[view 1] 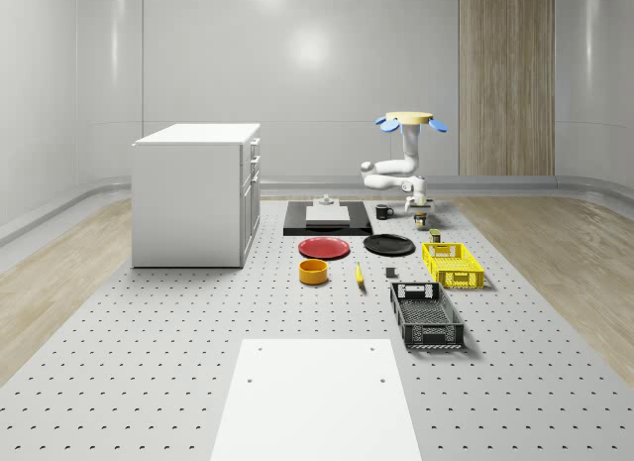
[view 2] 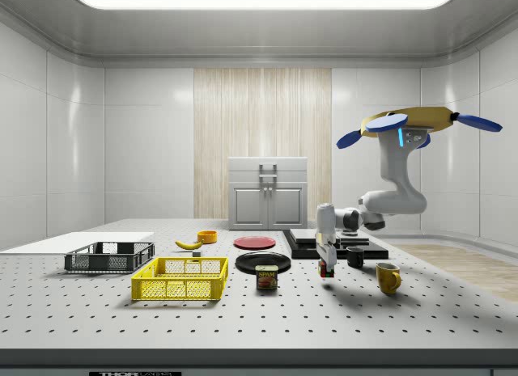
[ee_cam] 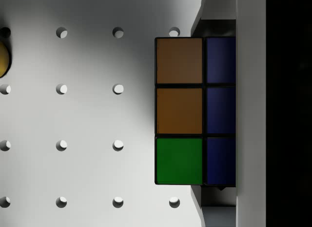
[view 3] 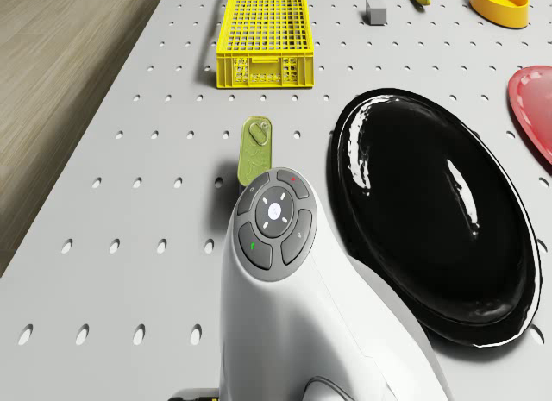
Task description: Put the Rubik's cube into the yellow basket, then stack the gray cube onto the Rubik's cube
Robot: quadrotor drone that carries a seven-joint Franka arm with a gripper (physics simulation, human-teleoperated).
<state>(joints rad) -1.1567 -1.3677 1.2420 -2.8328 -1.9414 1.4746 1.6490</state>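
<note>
I hover above the far right part of the table [view 1: 149, 382], my rotors level and my arm folded down in front of me. My gripper [view 2: 327, 271] points straight down just above the tabletop, and in the wrist view the Rubik's cube [ee_cam: 195, 110] sits pressed against one finger [ee_cam: 251, 110], orange, green and blue squares showing; I cannot tell whether my grip is closed on it. In the whole-scene view the yellow basket [view 1: 453, 264] lies at about five o'clock from my gripper, well apart. The gray cube [view 3: 375, 9] rests on the table beside the basket. A can [view 2: 267, 277] stands between gripper and basket, and the black plate [view 3: 431, 220] lies just beside my arm.
</note>
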